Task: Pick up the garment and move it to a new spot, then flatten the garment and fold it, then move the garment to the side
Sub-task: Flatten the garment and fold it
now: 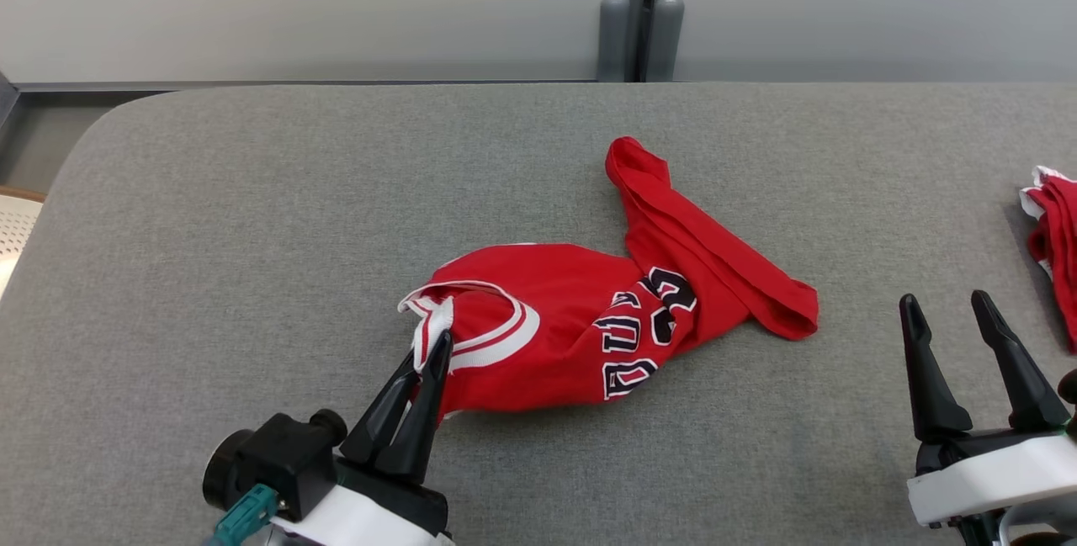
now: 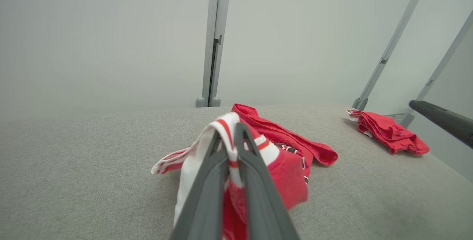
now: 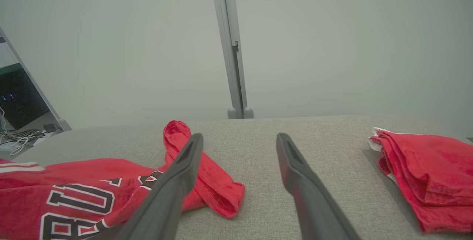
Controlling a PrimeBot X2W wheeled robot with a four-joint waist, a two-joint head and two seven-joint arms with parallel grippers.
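The garment is a red jersey with white trim and dark lettering, lying crumpled in the middle of the grey table. My left gripper is shut on the jersey's white-trimmed edge at its near left end; the left wrist view shows the garment with that trim pinched between the fingers of the left gripper. My right gripper stands open to the right of the jersey, nothing between its fingers. In the right wrist view the right gripper points past the garment, which lies at the lower left.
A second red folded cloth lies at the table's right edge, also in the right wrist view as the folded cloth and the left wrist view as the folded cloth. A grey post stands behind the table against a pale wall.
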